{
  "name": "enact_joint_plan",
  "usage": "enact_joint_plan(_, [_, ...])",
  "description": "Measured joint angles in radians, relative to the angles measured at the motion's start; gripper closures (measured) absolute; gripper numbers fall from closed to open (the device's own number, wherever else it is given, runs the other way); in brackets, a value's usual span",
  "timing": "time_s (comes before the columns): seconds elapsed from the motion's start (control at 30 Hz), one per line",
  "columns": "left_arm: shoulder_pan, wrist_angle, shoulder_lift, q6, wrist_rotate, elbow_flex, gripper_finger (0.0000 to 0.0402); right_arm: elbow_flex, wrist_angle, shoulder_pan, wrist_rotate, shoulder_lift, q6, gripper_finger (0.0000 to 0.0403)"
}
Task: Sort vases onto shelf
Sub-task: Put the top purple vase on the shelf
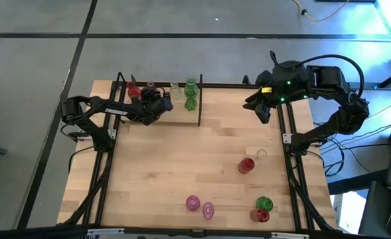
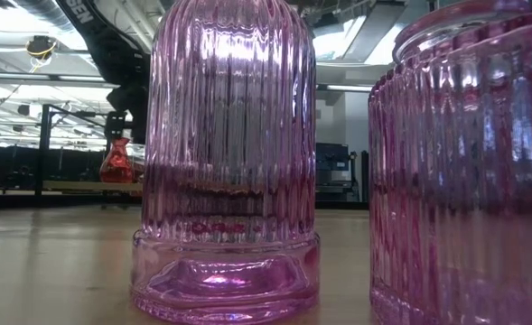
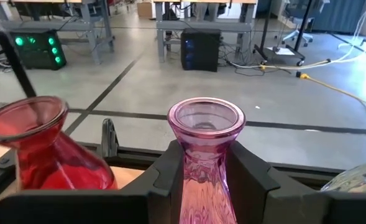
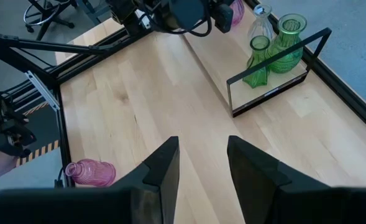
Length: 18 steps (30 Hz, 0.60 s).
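The shelf (image 1: 182, 118) sits at the table's far left. My left gripper (image 1: 156, 103) is over it, shut on a pink vase (image 3: 205, 163). Next to that vase stand a red vase (image 3: 43, 152) and a clear one (image 3: 356, 180). Two green vases (image 1: 190, 93) stand at the shelf's right end. My right gripper (image 4: 201, 168) hangs open above the table's far right (image 1: 261, 106) and touches nothing. A red vase (image 1: 246, 164), a clear vase (image 1: 261, 155), two pink vases (image 1: 200, 206), a green vase (image 1: 264, 203) and another red vase (image 1: 259, 215) stand on the tabletop. My left gripper pinches the pink vase by its narrow neck (image 3: 205, 155), just under the flared mouth, one finger (image 3: 164, 171) on each side. The fingers come in roughly level from the table's front. The vase stands upright in the hold. Its base is hidden, so whether it rests on the shelf cannot be told.
Black frame rails run along the table's left and right edges (image 1: 291, 153). Thin black rods (image 4: 276, 87) edge the shelf. In the low view the two pink vases (image 2: 225, 153) fill the foreground. Bare wood (image 1: 182, 159) lies in the table's middle.
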Motion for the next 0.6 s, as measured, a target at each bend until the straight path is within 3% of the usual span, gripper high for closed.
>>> enact_joint_plan(0.17, [0.026,0.065,0.0,0.074,0.055,0.0,0.0312,0.0,0.002,0.0,0.0,0.0,0.0,0.0276])
enact_joint_plan(0.6, [0.057,0.092,0.0,0.103,0.076,0.0,0.0312,0.0,0.003,0.0,0.0,0.0,0.002,0.0276])
